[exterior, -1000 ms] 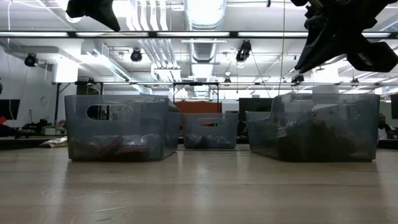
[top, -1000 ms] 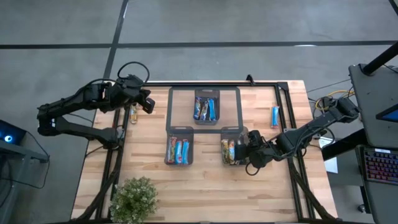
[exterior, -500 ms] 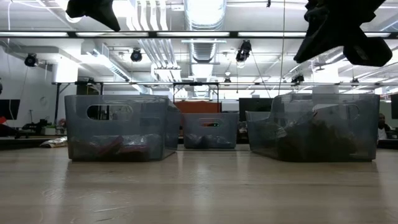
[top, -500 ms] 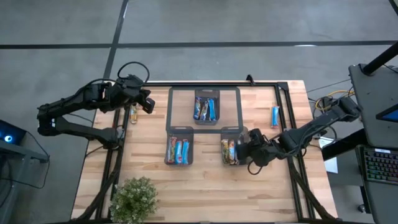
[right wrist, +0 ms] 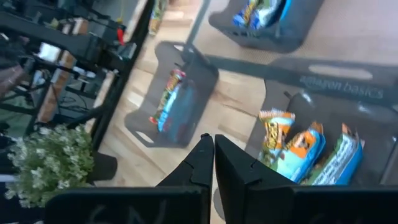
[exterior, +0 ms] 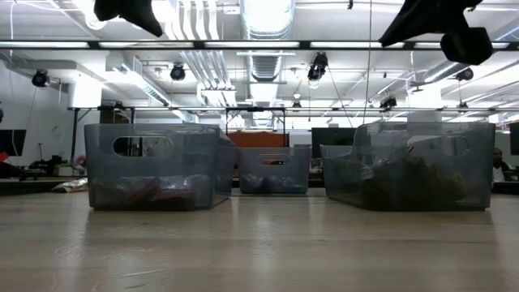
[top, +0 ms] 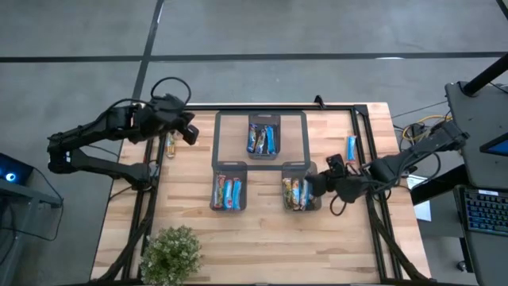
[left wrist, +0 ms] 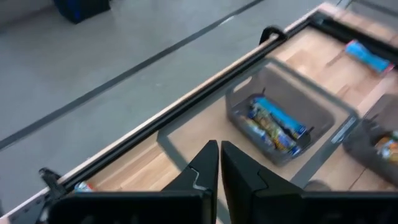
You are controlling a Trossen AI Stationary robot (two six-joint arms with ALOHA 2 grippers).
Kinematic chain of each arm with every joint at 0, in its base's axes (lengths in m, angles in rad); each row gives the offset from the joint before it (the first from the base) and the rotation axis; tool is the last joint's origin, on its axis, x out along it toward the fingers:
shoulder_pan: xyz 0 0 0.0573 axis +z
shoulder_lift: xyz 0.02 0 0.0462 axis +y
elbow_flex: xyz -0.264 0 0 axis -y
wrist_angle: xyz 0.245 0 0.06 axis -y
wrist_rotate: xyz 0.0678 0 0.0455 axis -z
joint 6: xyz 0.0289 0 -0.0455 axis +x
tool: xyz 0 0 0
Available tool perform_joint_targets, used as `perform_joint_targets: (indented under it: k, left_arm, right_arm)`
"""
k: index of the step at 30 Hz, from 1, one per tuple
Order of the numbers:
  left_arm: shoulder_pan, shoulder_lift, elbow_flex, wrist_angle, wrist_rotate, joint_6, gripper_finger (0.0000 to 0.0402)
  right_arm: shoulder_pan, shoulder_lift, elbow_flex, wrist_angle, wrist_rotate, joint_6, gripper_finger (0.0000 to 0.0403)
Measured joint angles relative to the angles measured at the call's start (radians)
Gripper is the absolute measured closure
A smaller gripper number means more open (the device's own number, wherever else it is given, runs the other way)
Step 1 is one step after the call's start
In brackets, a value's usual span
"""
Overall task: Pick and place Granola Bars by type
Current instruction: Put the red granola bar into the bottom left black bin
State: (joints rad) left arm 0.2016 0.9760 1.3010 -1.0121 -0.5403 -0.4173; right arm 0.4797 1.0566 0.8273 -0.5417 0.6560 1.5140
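Granola bars lie in three dark bins: the far middle bin (top: 263, 137), the near left bin (top: 228, 191) and the near right bin (top: 299, 191). One blue bar (top: 351, 148) lies loose on the table's right side. Another bar (top: 170, 144) lies near the left edge. My right gripper (top: 314, 187) (right wrist: 213, 149) hangs shut and empty above the near right bin (right wrist: 311, 149). My left gripper (top: 189, 132) (left wrist: 219, 157) is shut and empty, hovering left of the far middle bin (left wrist: 277, 121), just beyond the loose left bar.
A potted plant (top: 170, 253) stands at the table's near left corner. A dark frame outline (top: 260, 163) surrounds the far bin on the wooden top. In the low view both grippers (exterior: 122, 10) (exterior: 438, 20) stay high above the bins.
My right gripper has risen above the near right bin, climbing toward the top of the low view, and has drifted slightly toward the far edge. The left arm has kept still.
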Motion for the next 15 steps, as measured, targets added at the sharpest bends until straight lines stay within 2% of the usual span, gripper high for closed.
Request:
perform_joint_targets:
  k: [4,15]
  left_arm:
    - [0.000,0.000,0.000,0.051,0.025,0.009,0.0368]
    - [0.030,0.018,0.000,0.054,0.059,-0.040,0.0224]
  right_arm:
    - [0.000,-0.021,0.000,-0.002,0.005,-0.018,0.0394]
    - [0.000,-0.021,0.000,-0.007,0.005,-0.030,0.0394]
